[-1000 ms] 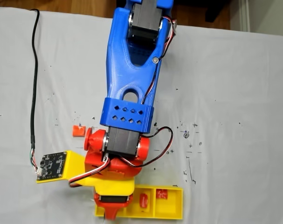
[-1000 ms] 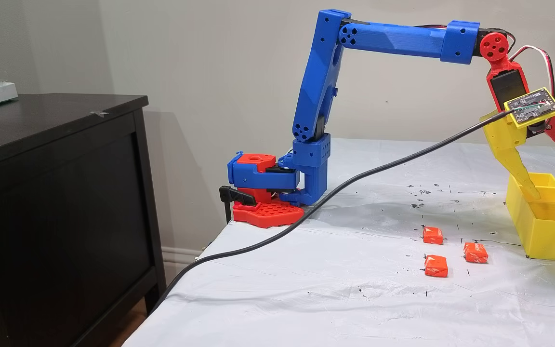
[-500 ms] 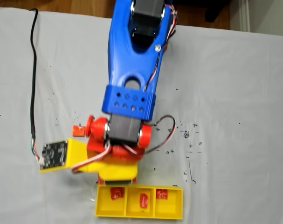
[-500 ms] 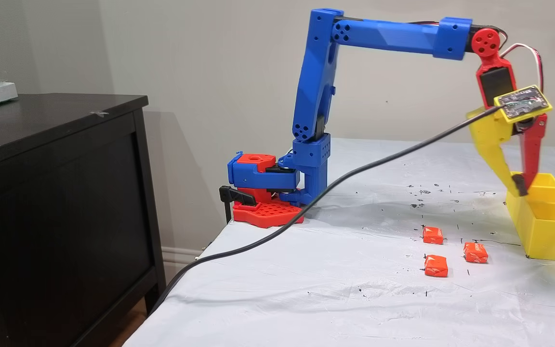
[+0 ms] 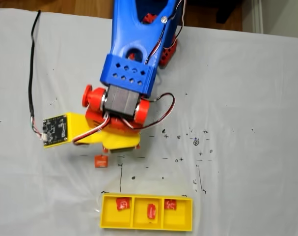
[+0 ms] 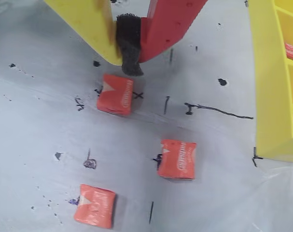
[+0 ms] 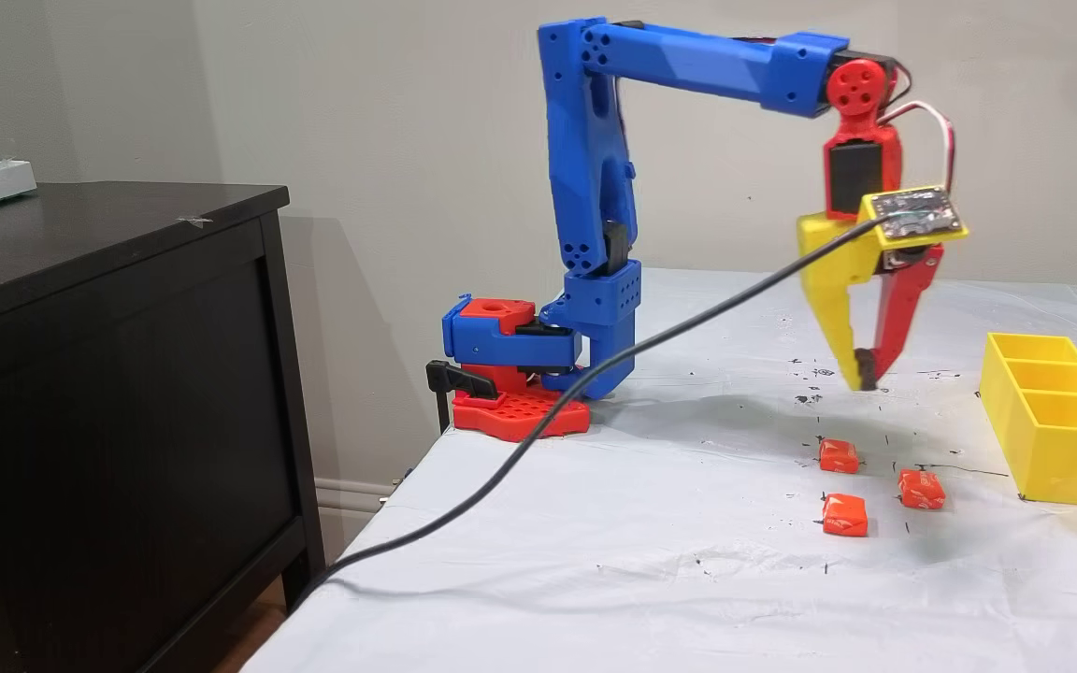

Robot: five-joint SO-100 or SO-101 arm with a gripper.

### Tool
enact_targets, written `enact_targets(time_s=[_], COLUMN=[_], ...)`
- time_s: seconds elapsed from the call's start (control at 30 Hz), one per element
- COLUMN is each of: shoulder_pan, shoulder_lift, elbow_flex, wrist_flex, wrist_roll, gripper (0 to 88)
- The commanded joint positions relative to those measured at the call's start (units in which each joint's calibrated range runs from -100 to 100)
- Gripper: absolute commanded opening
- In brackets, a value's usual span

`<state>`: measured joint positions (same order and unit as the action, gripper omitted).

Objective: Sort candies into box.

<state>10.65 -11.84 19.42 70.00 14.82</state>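
Observation:
In the side fixed view my gripper (image 7: pixel 864 379) hangs shut and empty, tips down, a little above the table. In the wrist view the gripper's (image 6: pixel 129 58) black pads meet just above one orange-red candy (image 6: pixel 116 94). Two more orange-red candies (image 6: pixel 178 158) (image 6: pixel 94 205) lie loose nearby on the cloth. The side view shows the same three candies (image 7: pixel 839 455) (image 7: pixel 921 489) (image 7: pixel 845 515). The yellow box (image 5: pixel 146 227) lies at the near table edge in the overhead fixed view. Each of its compartments holds one red candy (image 5: pixel 122 203) (image 5: pixel 150 211) (image 5: pixel 171 204).
A black cable (image 7: pixel 595 383) runs from the yellow camera bracket (image 7: pixel 912 217) across the white, ink-marked cloth and off the table's left edge. The arm's red and blue base (image 7: pixel 520 374) stands at the back. A dark cabinet (image 7: pixel 108 374) stands left of the table.
My gripper was open in the box's end compartment, left a red candy there, shut and swung back toward the base. It now hangs over the loose candies.

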Motion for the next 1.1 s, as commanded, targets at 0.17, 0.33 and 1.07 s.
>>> enact_targets(time_s=[0.17,0.33,1.07], shoulder_pan=[0.94,1.67,0.76], shoulder_lift=[-3.51,-3.34,2.51], elbow_flex=[2.57,3.93,10.85], wrist_flex=[-0.37,-0.95,-10.69], wrist_roll=[1.66,2.44,2.54], gripper=[20.5,22.9,24.0])
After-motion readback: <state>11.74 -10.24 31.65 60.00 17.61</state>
